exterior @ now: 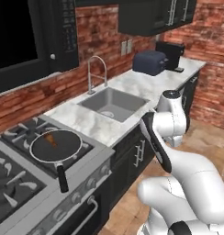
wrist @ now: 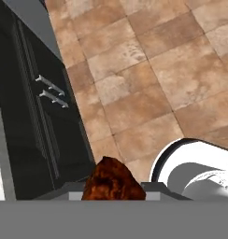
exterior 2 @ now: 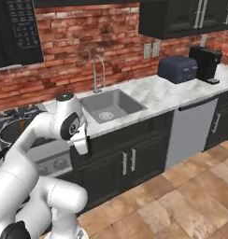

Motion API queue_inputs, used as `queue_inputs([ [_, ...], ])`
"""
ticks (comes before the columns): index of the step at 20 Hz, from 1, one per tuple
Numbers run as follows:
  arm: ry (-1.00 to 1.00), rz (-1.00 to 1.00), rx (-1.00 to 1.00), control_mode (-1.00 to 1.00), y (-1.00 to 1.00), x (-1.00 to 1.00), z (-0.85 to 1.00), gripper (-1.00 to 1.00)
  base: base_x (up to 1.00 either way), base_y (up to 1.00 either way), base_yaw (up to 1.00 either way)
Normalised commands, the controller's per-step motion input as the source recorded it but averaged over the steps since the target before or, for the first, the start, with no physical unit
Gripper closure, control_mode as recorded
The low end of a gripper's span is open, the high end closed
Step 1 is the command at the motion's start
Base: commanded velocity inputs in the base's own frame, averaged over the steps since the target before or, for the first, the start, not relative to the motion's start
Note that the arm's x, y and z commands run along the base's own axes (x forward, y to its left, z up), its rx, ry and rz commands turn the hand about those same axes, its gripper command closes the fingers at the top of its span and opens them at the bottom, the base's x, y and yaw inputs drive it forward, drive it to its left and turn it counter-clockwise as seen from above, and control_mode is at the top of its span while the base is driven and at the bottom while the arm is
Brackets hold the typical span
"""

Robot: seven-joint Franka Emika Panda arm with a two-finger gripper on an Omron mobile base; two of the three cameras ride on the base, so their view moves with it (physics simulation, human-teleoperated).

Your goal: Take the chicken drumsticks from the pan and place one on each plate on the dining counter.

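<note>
The pan sits on the stove at the left, its black handle pointing toward the front edge. One orange-brown chicken drumstick lies inside it near the far side. In the hand view a second chicken drumstick sits between the tips of my gripper, which is shut on it. The hand looks down at the tiled floor beside the dark cabinet doors, away from the stove. The arm is folded in front of the worktop. The plates and the dining counter are out of view.
A sink with a tall faucet lies right of the stove. A dark toaster and a coffee machine stand further along the worktop. Dark cabinets run below, and open tiled floor stretches to the right.
</note>
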Motion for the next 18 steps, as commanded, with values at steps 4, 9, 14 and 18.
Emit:
queue_inputs([
  [4,0.0,0.0,0.0,1.0,0.0,0.0,0.0,1.0,-0.14,0.01,-0.59],
  [9,0.0,0.0,0.0,1.0,0.0,0.0,0.0,1.0,-0.17,0.0,-0.56],
  [14,0.0,0.0,0.0,1.0,0.0,0.0,0.0,1.0,-0.3,0.0,-0.54],
  [18,0.0,0.0,0.0,1.0,0.0,0.0,0.0,1.0,-0.31,0.0,-0.51],
])
